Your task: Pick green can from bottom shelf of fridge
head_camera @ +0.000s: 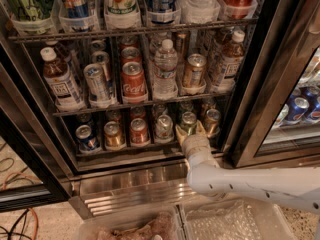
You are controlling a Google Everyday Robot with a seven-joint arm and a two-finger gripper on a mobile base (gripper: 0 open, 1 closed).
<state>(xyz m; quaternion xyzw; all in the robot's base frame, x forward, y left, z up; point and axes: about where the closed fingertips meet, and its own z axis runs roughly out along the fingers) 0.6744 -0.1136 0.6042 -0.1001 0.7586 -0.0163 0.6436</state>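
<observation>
Green can (188,119) stands lower centre-right in the fridge (260,74), on the bottom shelf (130,149) among other short cans, between a silvery can (163,126) and a bronze can (212,120). The tool (189,128) is open, its fingers (179,131) either side of the green can. Closing off-centre could nudge a neighbour or tip the can on the wire rack.

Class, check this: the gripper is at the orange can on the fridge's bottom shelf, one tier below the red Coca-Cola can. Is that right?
The can is wrong. The camera view shows the gripper at the green can on the bottom shelf, one tier below the red Coca-Cola can.
</observation>
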